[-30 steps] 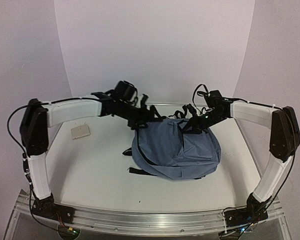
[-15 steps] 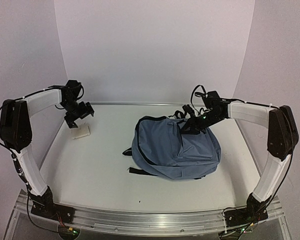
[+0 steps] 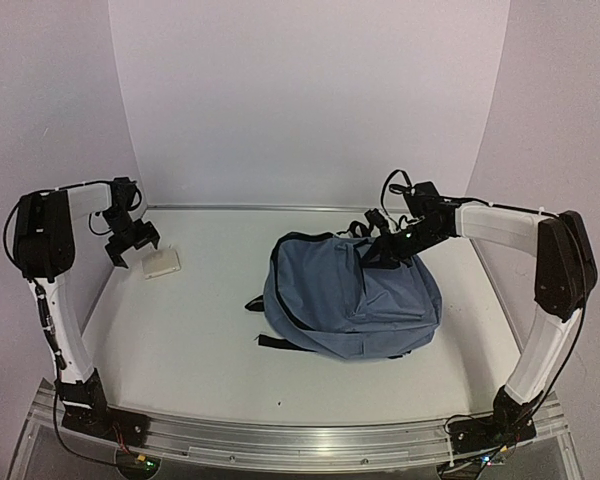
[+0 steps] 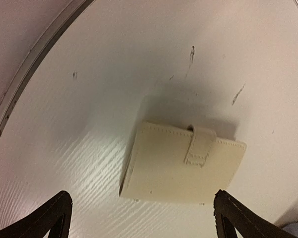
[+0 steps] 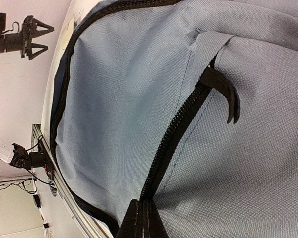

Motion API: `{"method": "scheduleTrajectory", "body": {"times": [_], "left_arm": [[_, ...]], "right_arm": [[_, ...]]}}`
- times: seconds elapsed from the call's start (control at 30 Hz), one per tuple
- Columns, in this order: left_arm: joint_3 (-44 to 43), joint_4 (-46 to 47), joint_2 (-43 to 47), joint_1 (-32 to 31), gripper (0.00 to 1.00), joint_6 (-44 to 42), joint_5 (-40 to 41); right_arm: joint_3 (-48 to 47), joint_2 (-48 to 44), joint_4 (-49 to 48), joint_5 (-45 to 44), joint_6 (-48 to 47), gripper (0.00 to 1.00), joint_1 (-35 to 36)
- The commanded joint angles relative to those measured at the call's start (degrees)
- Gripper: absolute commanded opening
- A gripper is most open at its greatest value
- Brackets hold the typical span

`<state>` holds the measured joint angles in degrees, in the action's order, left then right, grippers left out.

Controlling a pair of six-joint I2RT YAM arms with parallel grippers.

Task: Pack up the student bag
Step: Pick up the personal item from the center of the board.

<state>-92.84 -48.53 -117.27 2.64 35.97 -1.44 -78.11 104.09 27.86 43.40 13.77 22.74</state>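
Left gripper [image 4: 141, 213] spread, hovering over wallet [image 4: 181, 166]; should be centring on it before descending. Right gripper [image 5: 141, 220] pinching bag [image 3: 350, 295] zipper.

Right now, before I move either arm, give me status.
Left gripper open, above the cream wallet, not touching. Right gripper shut on the student bag at its zipper. Bare table between wallet and bag, nothing in the way.
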Motion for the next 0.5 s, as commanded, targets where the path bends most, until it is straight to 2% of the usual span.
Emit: {"method": "scheduleTrajectory", "body": {"times": [0.0, 0.17, 0.47], "left_arm": [[-6.26, 0.58, -5.02, 0.99, 1.0, -5.53, -2.58], [-2.01, 5.2, -4.63, -0.1, 0.96, -6.2, -10.2], [14.73, 10.45, 7.06, -11.55, 0.78, -1.81, -14.03]], "right_arm": [[-0.8, -0.76, -1.88, 0.14, -1.32, 0.0, 0.87], [-0.72, -1.13, -1.45, -0.63, -2.24, 0.0, 0.86], [-1.89, -0.88, -0.35, -0.83, -3.88, 0.0, 0.81]]}}
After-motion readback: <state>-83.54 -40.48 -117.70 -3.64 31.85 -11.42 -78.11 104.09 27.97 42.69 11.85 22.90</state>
